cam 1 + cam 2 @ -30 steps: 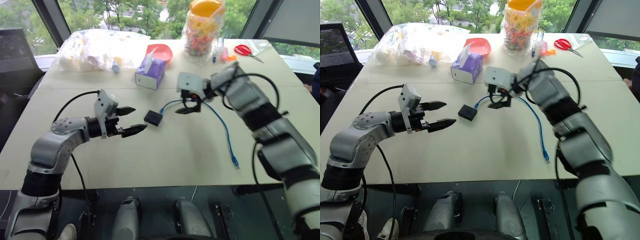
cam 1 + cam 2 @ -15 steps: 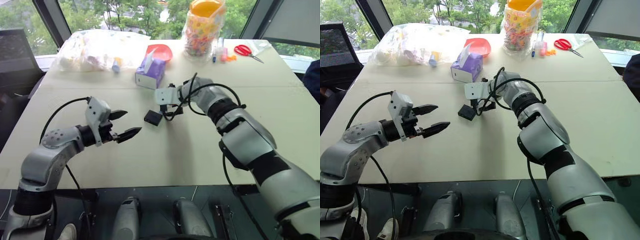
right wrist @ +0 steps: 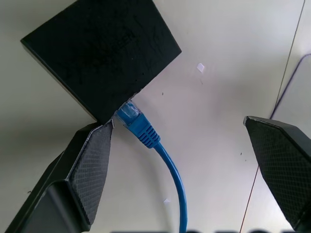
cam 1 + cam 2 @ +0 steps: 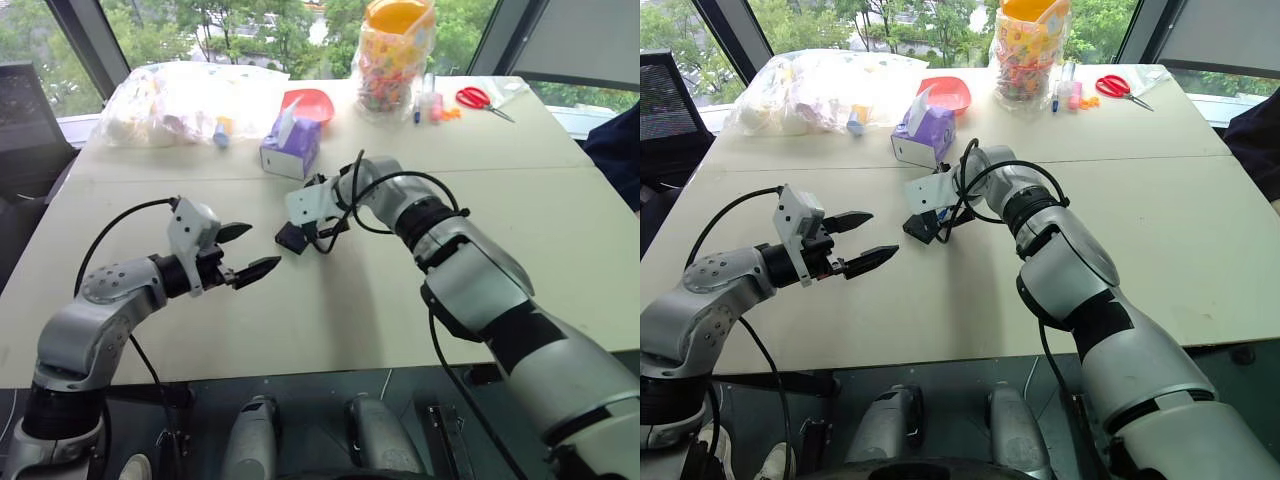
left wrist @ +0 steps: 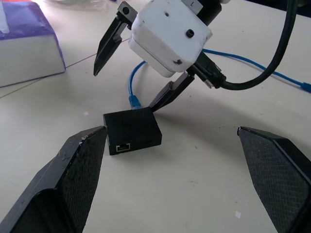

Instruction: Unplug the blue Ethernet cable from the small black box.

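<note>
The small black box (image 5: 132,129) sits on the counter (image 4: 350,310) with the blue cable (image 3: 160,160) plugged into its side. The right end effector (image 3: 180,160) hangs over the plug, fingers spread wide, one finger touching the box. The left end effector (image 4: 245,252) waits near the box, spread too and holding nothing.

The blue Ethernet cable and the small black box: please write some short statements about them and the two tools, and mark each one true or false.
1. The blue Ethernet cable is plugged into the small black box. True.
2. The right tool is clamped on the cable's plug. False: its fingers stand apart around the plug.
3. The left tool is open and holds nothing. True.
4. The box lies on top of the purple tissue box. False: it lies on the table.
5. The box has a second, free port. True.
</note>
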`<state>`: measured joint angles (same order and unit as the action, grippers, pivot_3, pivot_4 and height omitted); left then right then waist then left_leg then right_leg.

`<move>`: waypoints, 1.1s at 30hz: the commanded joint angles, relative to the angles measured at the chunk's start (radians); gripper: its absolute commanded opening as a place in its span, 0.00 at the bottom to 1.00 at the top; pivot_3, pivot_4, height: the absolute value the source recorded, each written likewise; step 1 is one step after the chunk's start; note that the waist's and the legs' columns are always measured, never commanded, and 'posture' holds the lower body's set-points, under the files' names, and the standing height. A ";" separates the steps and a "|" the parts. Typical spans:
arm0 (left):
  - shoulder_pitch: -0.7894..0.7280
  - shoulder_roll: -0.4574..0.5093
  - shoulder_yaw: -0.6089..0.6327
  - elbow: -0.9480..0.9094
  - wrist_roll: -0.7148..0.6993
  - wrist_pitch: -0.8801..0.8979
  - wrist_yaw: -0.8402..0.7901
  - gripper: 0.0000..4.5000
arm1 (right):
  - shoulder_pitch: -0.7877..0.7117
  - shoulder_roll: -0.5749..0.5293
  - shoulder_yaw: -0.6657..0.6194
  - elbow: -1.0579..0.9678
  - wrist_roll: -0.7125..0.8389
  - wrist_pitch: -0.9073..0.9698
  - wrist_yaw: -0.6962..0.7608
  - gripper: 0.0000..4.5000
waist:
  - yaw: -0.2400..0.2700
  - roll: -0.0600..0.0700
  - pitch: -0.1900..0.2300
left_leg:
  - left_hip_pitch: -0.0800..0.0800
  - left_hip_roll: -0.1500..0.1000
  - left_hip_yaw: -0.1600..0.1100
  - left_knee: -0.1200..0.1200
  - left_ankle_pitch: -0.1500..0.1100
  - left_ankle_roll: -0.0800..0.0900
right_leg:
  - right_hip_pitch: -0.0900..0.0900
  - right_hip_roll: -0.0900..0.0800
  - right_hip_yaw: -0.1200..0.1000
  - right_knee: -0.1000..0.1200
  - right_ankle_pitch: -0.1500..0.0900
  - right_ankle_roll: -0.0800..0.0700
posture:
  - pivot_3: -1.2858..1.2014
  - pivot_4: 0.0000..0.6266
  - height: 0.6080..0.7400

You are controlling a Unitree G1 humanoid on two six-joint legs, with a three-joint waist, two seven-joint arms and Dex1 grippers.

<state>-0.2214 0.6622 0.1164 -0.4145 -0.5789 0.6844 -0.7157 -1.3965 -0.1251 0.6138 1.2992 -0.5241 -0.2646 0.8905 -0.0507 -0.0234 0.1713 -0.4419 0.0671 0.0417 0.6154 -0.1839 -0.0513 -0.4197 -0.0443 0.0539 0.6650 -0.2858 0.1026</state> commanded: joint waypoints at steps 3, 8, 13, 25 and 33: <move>0.007 0.004 0.033 -0.043 -0.008 -0.021 0.010 1.00 | 0.010 0.044 -0.024 0.017 0.003 0.042 0.066 0.32 | -0.008 0.000 0.000 | 0.000 0.000 0.000 0.000 0.000 0.000 | 0.000 0.000 0.000 0.001 0.000 0.000 | 0.52 0.24 0.96; 0.013 0.002 0.040 -0.050 -0.014 -0.017 0.020 1.00 | 0.030 0.058 -0.030 0.025 -0.011 0.070 0.045 0.02 | -0.019 0.000 0.000 | 0.001 0.000 -0.001 0.000 0.000 0.000 | 0.001 0.000 0.000 0.001 0.000 0.000 | 0.52 0.24 0.96; 0.008 0.002 0.050 -0.041 -0.028 -0.005 0.017 1.00 | 0.043 0.001 -0.006 -0.015 -0.066 0.016 -0.123 0.02 | -0.019 0.000 0.000 | 0.002 0.000 -0.001 0.000 0.000 0.000 | 0.002 0.000 0.000 0.001 0.000 0.000 | 0.52 0.24 0.96; -0.239 -0.052 0.074 0.187 -0.182 0.111 -0.021 1.00 | 0.562 -0.360 -0.240 -0.976 -0.174 0.087 -0.635 0.02 | 0.006 -0.001 0.000 | -0.002 -0.002 -0.001 0.002 0.000 0.000 | 0.000 -0.001 0.001 0.000 -0.001 0.002 | 0.52 0.24 0.96; -0.439 -0.112 0.033 0.346 -0.252 0.193 -0.113 1.00 | 0.805 -0.385 -0.304 -1.388 -0.396 0.161 -0.851 0.02 | 0.007 -0.001 0.000 | -0.001 -0.001 -0.004 0.003 0.002 -0.002 | 0.001 0.001 0.000 0.001 -0.001 0.001 | 0.52 0.24 0.96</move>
<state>-0.6367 0.5506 0.1490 -0.0668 -0.7998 0.8630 -0.8044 -0.5913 -0.5096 0.3312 -0.0240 -0.8834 -0.1069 0.0783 -0.0432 -0.0244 0.1713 -0.4432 0.0654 0.0374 0.6189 -0.1822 -0.0538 -0.4184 -0.0429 0.0541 0.6665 -0.2866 0.1040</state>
